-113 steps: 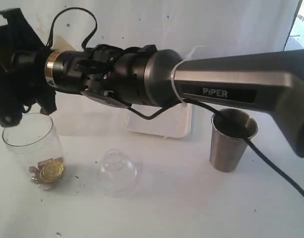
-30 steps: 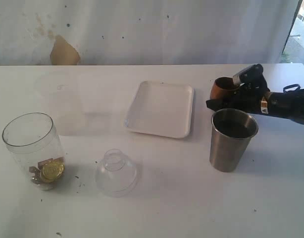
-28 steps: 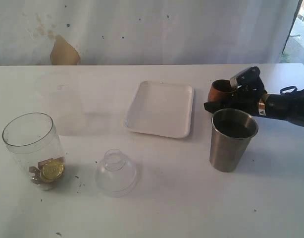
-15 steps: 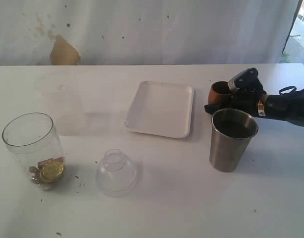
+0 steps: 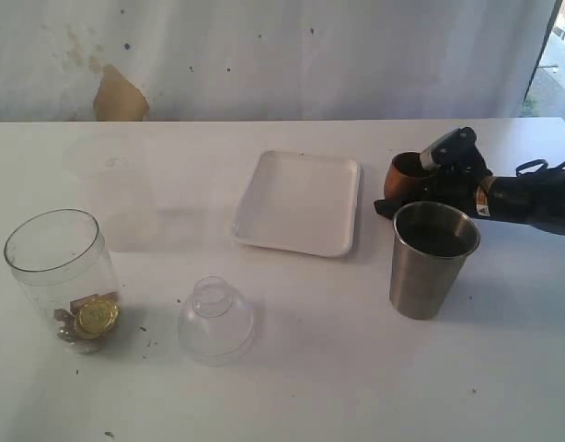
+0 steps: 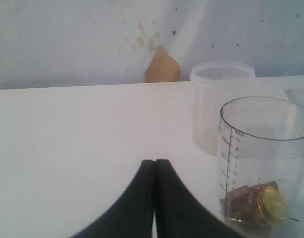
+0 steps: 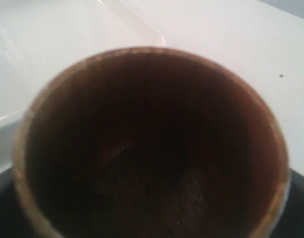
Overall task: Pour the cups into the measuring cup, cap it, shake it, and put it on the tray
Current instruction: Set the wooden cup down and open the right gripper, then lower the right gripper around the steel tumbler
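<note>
right hand (image 5: 413, 187): fingers on either side of wooden cup (image 5: 402, 170); cannot tell if clamped or only standing apart around it
left hand (image 6: 155, 161): fingers together, empty, near measuring cup (image 6: 263, 163)
wooden cup: upright on table (image 5: 338, 368), far right, just right of tray (image 5: 296, 203), just behind steel tumbler (image 5: 432, 262)
measuring cup: near left, upright, uncapped, coins (image 5: 96, 318) at bottom
risk 1: rounded wood may slip if the grip is loose
risk 2: arm could knock the tumbler when lifting
</note>
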Tool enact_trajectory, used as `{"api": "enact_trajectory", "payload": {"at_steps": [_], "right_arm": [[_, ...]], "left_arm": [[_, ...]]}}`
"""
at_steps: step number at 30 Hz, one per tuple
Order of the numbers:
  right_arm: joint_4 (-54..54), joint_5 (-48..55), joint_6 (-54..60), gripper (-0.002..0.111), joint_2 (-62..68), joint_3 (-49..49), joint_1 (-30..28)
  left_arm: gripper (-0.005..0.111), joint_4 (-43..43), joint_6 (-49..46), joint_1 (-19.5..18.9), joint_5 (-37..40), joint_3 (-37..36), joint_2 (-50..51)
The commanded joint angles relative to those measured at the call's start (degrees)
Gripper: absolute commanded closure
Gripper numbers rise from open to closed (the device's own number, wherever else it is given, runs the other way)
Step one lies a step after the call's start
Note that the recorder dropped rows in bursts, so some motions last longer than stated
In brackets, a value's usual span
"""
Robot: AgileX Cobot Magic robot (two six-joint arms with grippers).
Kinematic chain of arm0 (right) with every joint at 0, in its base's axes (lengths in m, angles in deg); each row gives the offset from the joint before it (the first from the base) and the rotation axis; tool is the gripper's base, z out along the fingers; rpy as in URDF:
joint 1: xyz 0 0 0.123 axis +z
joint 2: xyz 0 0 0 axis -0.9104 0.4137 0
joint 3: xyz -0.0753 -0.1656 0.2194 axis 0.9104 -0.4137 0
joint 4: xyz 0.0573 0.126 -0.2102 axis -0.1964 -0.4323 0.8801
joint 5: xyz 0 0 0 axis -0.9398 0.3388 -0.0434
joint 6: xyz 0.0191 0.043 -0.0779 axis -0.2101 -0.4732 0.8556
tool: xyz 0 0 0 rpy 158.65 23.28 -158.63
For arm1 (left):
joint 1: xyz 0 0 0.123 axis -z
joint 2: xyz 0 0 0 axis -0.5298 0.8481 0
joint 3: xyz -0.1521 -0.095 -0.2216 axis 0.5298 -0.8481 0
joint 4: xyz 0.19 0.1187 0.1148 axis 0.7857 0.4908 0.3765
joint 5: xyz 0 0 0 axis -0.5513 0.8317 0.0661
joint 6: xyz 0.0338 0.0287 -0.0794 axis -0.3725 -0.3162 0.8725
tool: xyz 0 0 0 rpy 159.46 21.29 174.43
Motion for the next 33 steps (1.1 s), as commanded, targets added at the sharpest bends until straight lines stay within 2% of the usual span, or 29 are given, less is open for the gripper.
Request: {"api": "enact_trajectory", "payload": {"at_steps": [1, 16, 22, 25, 28, 31, 33], "right_arm": [[-0.2, -1.3, 0.5, 0.012, -0.1, 0.4, 0.2], [-0.2, -1.4, 0.3, 0.012, -8.4, 0.5, 0.2], [0.0, -2.4, -8.1, 0.012, -16.2, 0.5, 0.2], [1.2, -3.2, -15.7, 0.012, -21.4, 0.5, 0.0], [10.0, -5.2, -25.7, 0.012, -26.9, 0.5, -0.2], [21.1, -11.2, -26.6, 0.012, -32.0, 0.5, -0.2], [24.7, -15.1, -29.7, 0.012, -34.8, 0.1, -0.2]], "left_arm": [[0.107, -0.2, 0.2, 0.1, -0.3, 0.0, -0.3], [0.107, -0.2, 0.2, 0.1, -0.3, 0.0, -0.3], [0.107, -0.2, 0.2, 0.1, -0.3, 0.0, -0.3], [0.107, -0.2, 0.2, 0.1, -0.3, 0.0, -0.3], [0.107, -0.2, 0.2, 0.1, -0.3, 0.0, -0.3], [0.107, -0.2, 0.2, 0.1, -0.3, 0.0, -0.3], [0.107, -0.2, 0.2, 0.1, -0.3, 0.0, -0.3]]}}
